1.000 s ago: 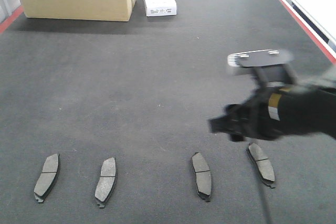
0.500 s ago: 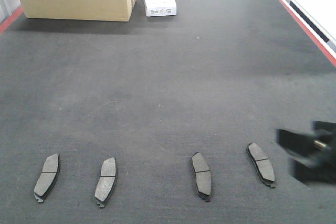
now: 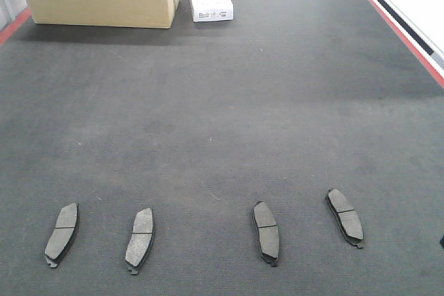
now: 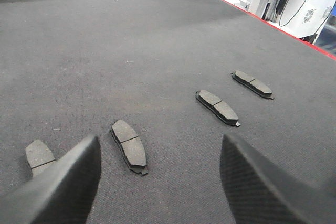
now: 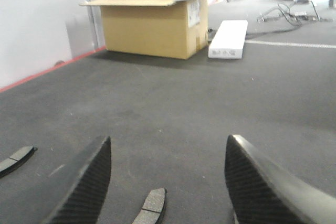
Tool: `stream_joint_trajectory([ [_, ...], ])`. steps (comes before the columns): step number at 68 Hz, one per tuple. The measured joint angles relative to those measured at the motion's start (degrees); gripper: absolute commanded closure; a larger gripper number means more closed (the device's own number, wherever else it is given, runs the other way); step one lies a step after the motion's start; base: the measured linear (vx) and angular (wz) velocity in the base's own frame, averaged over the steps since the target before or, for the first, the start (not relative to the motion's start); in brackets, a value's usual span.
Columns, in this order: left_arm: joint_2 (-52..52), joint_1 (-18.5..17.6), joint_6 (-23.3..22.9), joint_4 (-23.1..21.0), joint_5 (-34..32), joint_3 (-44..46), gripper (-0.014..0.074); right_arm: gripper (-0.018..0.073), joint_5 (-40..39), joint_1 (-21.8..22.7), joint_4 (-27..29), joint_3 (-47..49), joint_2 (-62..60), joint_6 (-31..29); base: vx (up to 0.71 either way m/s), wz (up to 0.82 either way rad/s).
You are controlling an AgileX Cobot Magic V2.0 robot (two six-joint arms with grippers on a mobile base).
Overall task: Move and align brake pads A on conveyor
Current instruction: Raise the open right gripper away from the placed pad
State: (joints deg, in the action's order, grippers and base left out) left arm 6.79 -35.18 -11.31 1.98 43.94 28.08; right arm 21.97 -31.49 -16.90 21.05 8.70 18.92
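Brake pads A sit unevenly spaced on the conveyor, so I'd nudge gently; both my claws, left and right, gape empty.

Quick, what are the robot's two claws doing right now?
Left gripper: open, holding nothing.
Right gripper: open, holding nothing.

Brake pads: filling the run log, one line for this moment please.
pads: four brake pads in a row on belt | left claw: open, empty | right claw: open, empty
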Motion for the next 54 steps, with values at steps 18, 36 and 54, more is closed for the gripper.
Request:
stream_joint_trajectory([
  [18, 0.0, 0.0, 0.3, 0.0, -0.1, 0.0, 0.0602, 0.0578, -0.5, 0.0, 0.0, -1.7, -0.5, 0.0, 0.00, 0.00],
  [36, 0.0, 0.0, 0.5, 0.0, -0.6, 0.0, 0.0604, 0.0571, -0.5, 0.0, 0.0, -1.7, -0.5, 0.0, 0.00, 0.00],
  [54, 0.0, 0.0, 0.5, 0.0, -0.1, 0.0, 0.0603, 0.0571, -0.5, 0.0, 0.0, -1.7, -0.5, 0.0, 0.00, 0.00],
])
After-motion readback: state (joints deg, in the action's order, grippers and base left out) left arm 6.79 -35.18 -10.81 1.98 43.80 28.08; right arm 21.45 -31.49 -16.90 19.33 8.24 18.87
